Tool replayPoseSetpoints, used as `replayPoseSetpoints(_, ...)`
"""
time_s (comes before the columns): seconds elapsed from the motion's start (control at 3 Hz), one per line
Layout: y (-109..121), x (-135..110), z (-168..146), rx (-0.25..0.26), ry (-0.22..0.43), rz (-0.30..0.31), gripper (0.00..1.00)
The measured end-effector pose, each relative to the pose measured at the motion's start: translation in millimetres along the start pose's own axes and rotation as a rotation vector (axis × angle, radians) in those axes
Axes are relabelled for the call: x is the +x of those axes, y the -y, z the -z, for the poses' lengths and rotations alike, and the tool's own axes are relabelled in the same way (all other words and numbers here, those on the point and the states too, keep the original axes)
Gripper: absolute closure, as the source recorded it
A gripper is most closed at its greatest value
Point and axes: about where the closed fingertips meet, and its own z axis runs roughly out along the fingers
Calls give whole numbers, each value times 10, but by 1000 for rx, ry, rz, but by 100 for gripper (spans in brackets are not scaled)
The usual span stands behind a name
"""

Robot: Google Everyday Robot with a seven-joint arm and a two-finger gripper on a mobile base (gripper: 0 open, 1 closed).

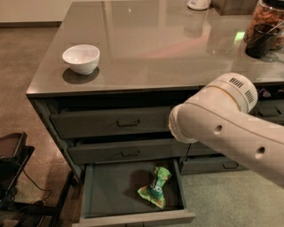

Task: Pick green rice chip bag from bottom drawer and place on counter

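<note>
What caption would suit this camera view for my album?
Robot arm near the open bottom drawer holding the green rice chip bag, gripper out of view; white bowl on the counter.

The glossy grey-brown rectangular counter carries a round white bowl at left and a dark cup far right; the gripper is out of view.

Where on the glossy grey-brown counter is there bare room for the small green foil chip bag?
The counter is bare in the middle, between the white bowl at left and the dark cup and jar at right rear, where it is crowded. The green bag lies in the bottom drawer. The gripper is out of view; only the white arm shows.
</note>
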Motion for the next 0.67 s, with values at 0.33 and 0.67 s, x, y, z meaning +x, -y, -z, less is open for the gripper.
replayPoseSetpoints(0.33, -74, 99, -335, -43, 58, -47, 100)
replayPoseSetpoints(0.67, -282, 127, -847, -137, 117, -83, 100)
